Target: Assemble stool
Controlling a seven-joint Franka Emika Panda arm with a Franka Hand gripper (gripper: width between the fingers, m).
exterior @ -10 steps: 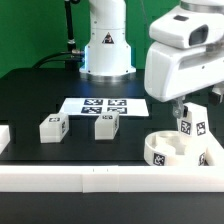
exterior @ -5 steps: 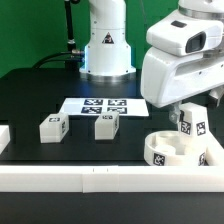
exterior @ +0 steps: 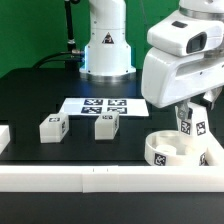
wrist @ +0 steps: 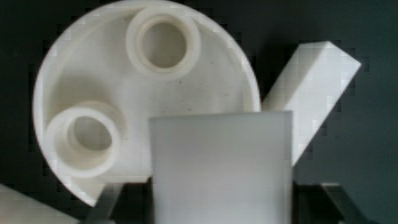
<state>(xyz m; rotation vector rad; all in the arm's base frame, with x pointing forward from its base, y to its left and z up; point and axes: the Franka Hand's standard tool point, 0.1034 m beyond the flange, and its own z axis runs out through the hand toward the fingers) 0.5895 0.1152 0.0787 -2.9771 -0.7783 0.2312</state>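
My gripper (exterior: 190,116) is shut on a white stool leg (exterior: 191,128) with a black-and-white tag and holds it upright in the round white seat (exterior: 168,151) at the exterior view's front right. In the wrist view the held leg (wrist: 222,165) fills the space between the dark fingers (wrist: 128,203). Beyond it lies the seat (wrist: 187,100), showing two round sockets. Two more tagged legs (exterior: 52,127) (exterior: 107,123) stand apart on the black table at the exterior view's left.
The marker board (exterior: 103,105) lies flat behind the two loose legs. A long white border rail (exterior: 80,178) runs along the table's front edge, and a rail piece (wrist: 313,85) lies next to the seat. The robot base (exterior: 106,45) stands at the back.
My gripper has come a touch lower and closed on the leg, which has stayed in the seat. The loose legs and the seat have not moved.
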